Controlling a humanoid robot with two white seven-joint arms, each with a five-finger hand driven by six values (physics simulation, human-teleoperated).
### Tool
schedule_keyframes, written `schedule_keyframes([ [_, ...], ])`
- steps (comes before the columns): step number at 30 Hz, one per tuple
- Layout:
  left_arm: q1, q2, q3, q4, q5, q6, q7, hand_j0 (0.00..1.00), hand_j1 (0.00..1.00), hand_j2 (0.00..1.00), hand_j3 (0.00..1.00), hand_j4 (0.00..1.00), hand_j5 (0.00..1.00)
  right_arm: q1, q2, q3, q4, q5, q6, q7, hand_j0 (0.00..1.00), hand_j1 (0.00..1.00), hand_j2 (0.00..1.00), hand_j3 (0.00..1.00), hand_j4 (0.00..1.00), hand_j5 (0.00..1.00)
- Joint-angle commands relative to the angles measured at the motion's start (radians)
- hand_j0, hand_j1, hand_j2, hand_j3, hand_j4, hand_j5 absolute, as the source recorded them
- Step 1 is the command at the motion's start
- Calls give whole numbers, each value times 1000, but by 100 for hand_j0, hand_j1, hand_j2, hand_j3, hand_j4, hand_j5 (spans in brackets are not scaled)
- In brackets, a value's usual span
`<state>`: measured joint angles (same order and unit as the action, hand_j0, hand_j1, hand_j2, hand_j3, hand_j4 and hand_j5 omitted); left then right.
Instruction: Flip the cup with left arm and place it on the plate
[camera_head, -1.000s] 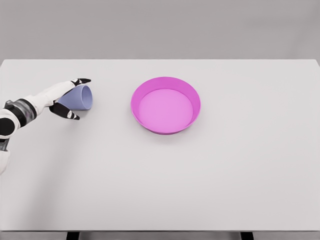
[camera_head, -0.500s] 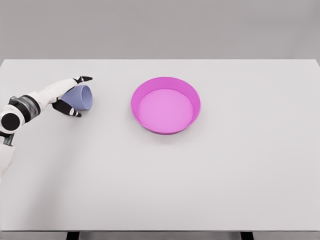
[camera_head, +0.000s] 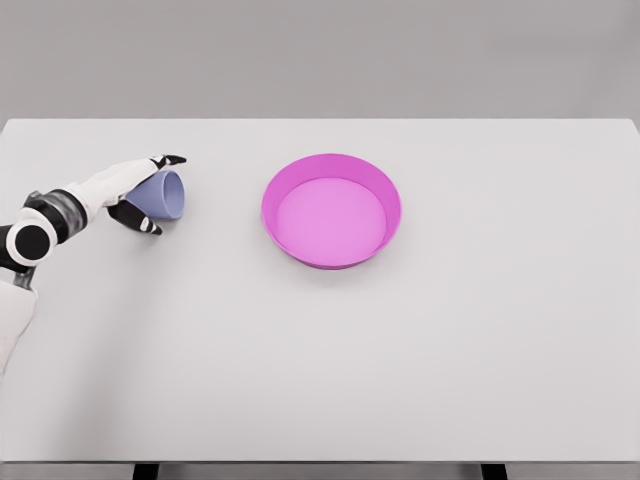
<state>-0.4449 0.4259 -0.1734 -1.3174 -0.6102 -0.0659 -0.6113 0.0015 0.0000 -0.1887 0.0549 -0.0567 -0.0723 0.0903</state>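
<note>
A pale lavender cup (camera_head: 160, 196) is seen lying on its side on the white bench (camera_head: 320, 350), at about ten o'clock from the bench's middle. Its open mouth is turned toward three o'clock, facing the plate (camera_head: 331, 210), and its narrower base is hidden behind the hand.

The left hand (camera_head: 135, 192) is open around the cup from the nine o'clock side. One black-tipped finger (camera_head: 168, 160) is laid over the upper edge of the cup at its twelve o'clock side, and another black-tipped finger is spread out past it at six o'clock, so the cup is between them but not yet clamped. The white forearm is seen running back from the hand toward eight o'clock, with a dark wrist joint near the picture's left edge. The cup is resting on the bench.

The plate is a shallow magenta dish with a raised rim and a lighter pink floor. It is set on the bench at about twelve o'clock from the middle, at three o'clock from the cup and well apart from it. Nothing is held inside it.

A plain grey wall is seen beyond the bench's far edge.
</note>
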Motion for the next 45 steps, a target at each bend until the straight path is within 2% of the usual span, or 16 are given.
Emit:
schedule_keyframes([
  [1,0,1,-3,0,0,1,0,95,95,95,95,95,95,0,0,0,0,0,0,0,100,100,100,100,100,100],
  [6,-2,2,-3,1,-31,5,0,85,85,85,85,85,85,0,0,0,0,0,0,0,100,100,100,100,100,100],
  [12,0,2,-14,-2,-23,0,0,73,73,73,73,73,73,0,0,0,0,0,0,0,100,100,100,100,100,100],
  [26,-2,7,-21,-20,26,-9,0,72,72,72,72,72,72,0,0,0,0,0,0,0,100,100,100,100,100,100],
  [28,-3,11,-15,-42,62,-11,0,72,72,72,72,72,72,0,0,0,0,0,0,0,100,100,100,100,100,100],
  [31,-3,13,-8,-40,176,-97,0,71,71,71,71,71,71,0,0,0,0,0,0,0,100,100,100,100,100,100],
  [36,-6,11,-3,-52,222,-123,0,71,71,71,71,71,71,0,0,0,0,0,-1,0,100,100,100,100,100,100],
  [40,-6,1,0,-55,332,-186,0,72,72,72,72,72,72,0,0,0,-1,0,0,0,100,100,100,100,100,100],
  [45,-12,-27,-3,-59,412,-236,0,72,72,72,72,72,72,0,0,0,0,0,0,0,100,100,100,100,100,100],
])
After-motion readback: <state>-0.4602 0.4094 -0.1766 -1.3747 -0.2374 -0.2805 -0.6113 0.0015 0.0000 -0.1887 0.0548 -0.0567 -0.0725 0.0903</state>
